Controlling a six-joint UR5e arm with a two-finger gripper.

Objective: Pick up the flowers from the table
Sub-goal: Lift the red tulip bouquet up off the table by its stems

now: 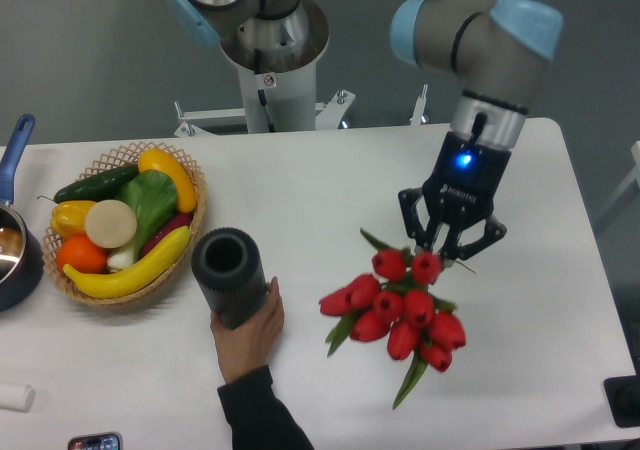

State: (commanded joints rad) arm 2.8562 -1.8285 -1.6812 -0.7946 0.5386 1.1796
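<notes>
I see the flowers (400,310) held in the air above the right half of the white worktop (300,190), a bunch of red tulips with green leaves. Long axis looks diagonal, blooms fanned toward lower left and lower right, stems hidden. My end effector (448,238) sits at the bunch's upper edge, fingers close together, holding the bunch. A hand (250,335) holds a dark cylinder (228,273) near a fruit basket (195,220).

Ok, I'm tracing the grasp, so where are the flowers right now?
The flowers are right of centre over the table, directly under the gripper, well right of the hand holding the black cylinder.
</notes>
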